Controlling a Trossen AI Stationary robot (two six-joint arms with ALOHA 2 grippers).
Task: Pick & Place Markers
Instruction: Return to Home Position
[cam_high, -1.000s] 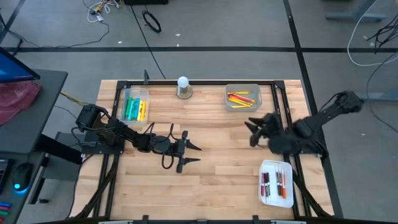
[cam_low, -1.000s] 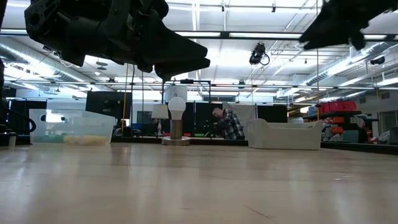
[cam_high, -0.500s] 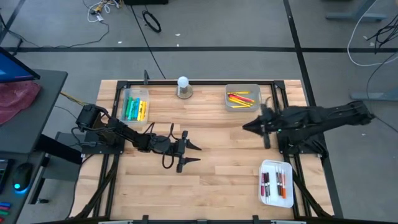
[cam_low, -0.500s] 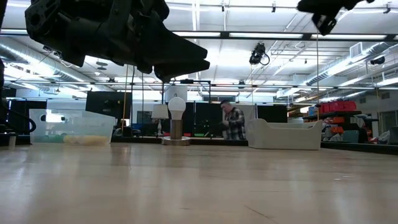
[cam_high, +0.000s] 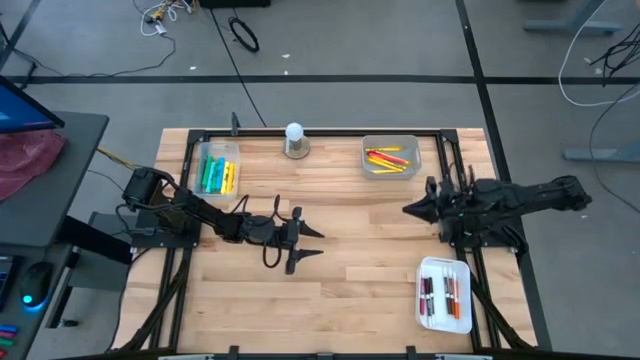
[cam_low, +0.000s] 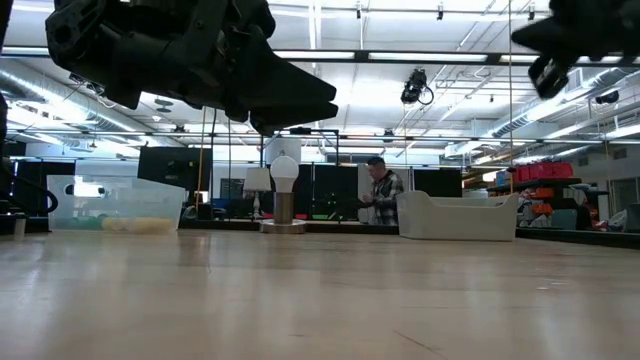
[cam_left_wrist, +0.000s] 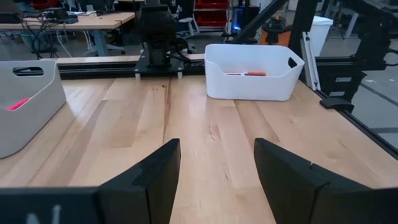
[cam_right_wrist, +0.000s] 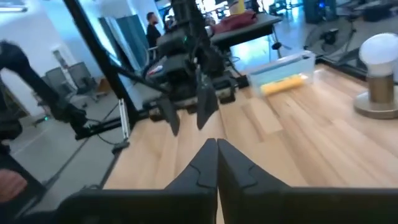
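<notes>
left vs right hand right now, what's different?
The left hand is open; the right hand is shut. The left hand sits near the middle of the table; the right hand sits toward the right side, near the gray bin. Shared: both are empty and point at each other.

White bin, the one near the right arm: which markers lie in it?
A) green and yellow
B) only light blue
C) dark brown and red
C: in the high view the white bin holds markers with dark brown and red colouring, and nothing green, yellow or blue shows in it.
</notes>
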